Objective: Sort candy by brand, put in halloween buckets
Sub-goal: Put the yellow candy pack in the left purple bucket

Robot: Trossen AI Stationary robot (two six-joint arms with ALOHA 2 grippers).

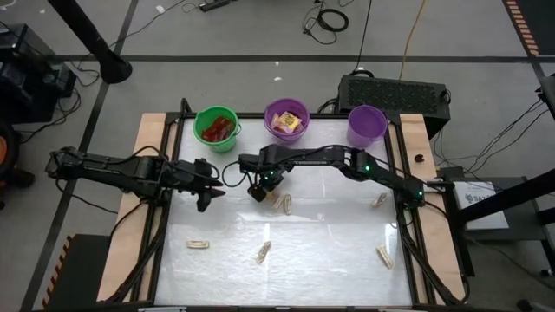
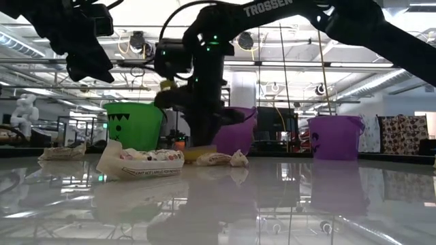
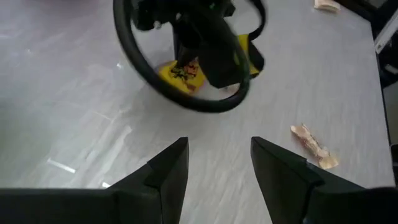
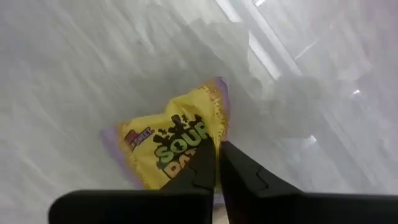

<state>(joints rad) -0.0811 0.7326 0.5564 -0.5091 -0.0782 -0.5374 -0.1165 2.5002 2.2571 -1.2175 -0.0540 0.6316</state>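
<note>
The right gripper (image 4: 216, 163) is reaching down to the middle of the white surface (image 1: 329, 251), its fingers standing pinched together on the edge of a yellow packet (image 4: 176, 147) that is lying flat there; seen from above, that gripper (image 1: 257, 191) is sitting just at six o'clock of the deep purple bucket (image 1: 286, 120). The left gripper (image 1: 214, 184) is hovering near it at nine o'clock, its fingers (image 3: 166, 167) standing partly apart with nothing between them. At the twelve o'clock edge of the surface three buckets are standing in a row: the green bucket (image 1: 217, 128) holding red packets, the deep purple one holding yellow packets, and the lavender bucket (image 1: 367, 125). Tan candies (image 1: 197, 244) are lying scattered toward six o'clock and three o'clock, well apart from one another except for two side by side near the right gripper.
</note>
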